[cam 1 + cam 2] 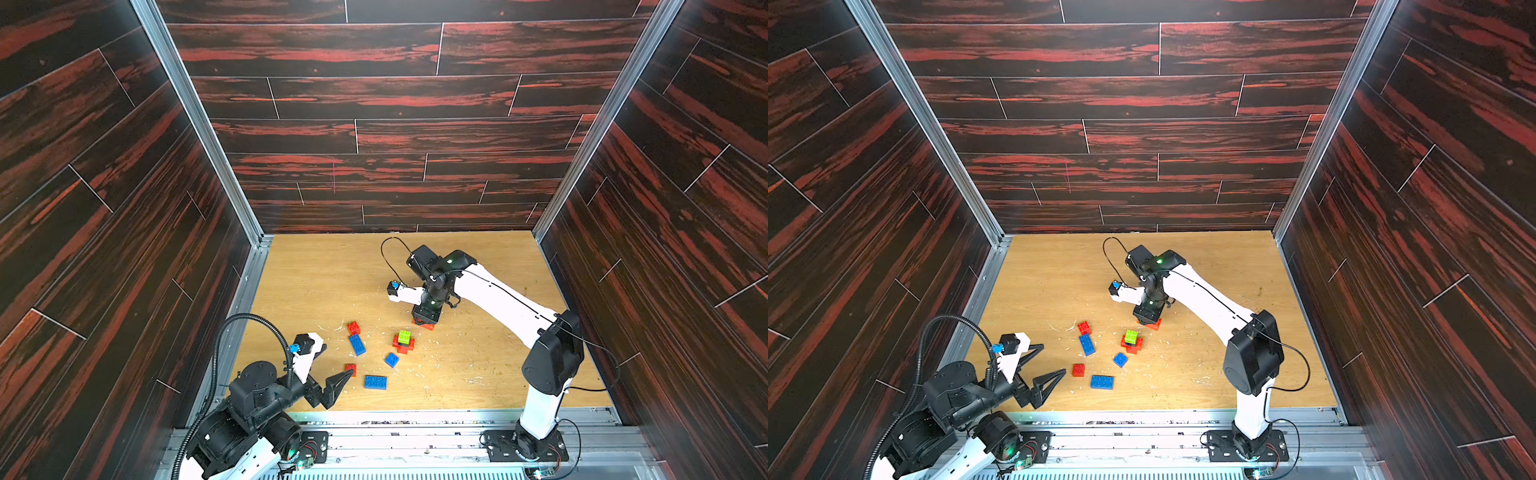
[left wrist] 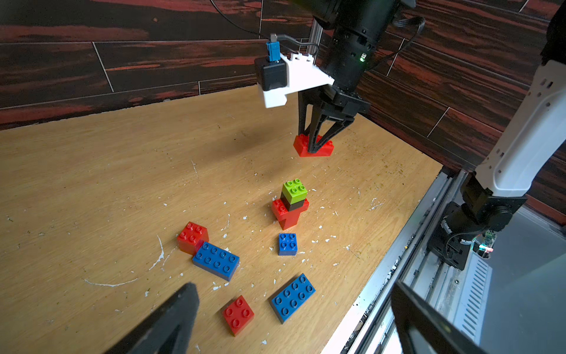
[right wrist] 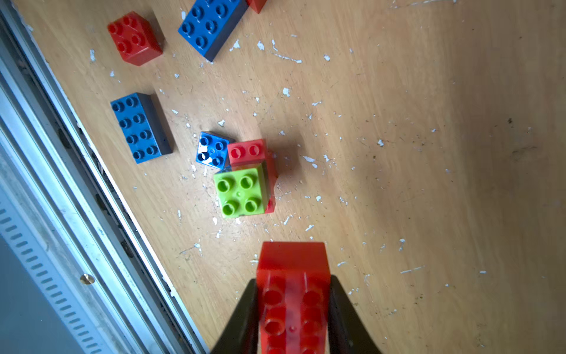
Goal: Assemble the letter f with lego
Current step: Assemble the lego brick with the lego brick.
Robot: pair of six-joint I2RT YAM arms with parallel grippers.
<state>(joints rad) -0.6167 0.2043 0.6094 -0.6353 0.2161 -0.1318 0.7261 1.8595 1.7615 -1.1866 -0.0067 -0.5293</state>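
The right gripper (image 3: 293, 280) has its fingers (image 3: 245, 315) pinching a red oblong brick (image 3: 292, 260) by its long sides, studs toward the wrist. In a top view the brick shows just right of centre in the lower half of the frame, apparently lifted off the wooden table (image 1: 478, 266). Below and slightly left of it in the frame stands a small stack (image 1: 404, 343): a lime green brick (image 2: 294, 190) on a black brick (image 2: 294, 204) on red ones. The other lego lies loose further left. There is a blue square brick (image 1: 391, 359), a blue oblong brick (image 1: 357, 345) touching a red square brick (image 1: 353, 327), and a second blue oblong brick (image 1: 375, 382) lowest. The left gripper (image 1: 338, 359), at lower left, has its fingers (image 1: 336, 384) spread wide and holds nothing. Another red square brick (image 1: 350, 368) lies just past its lower fingertip.
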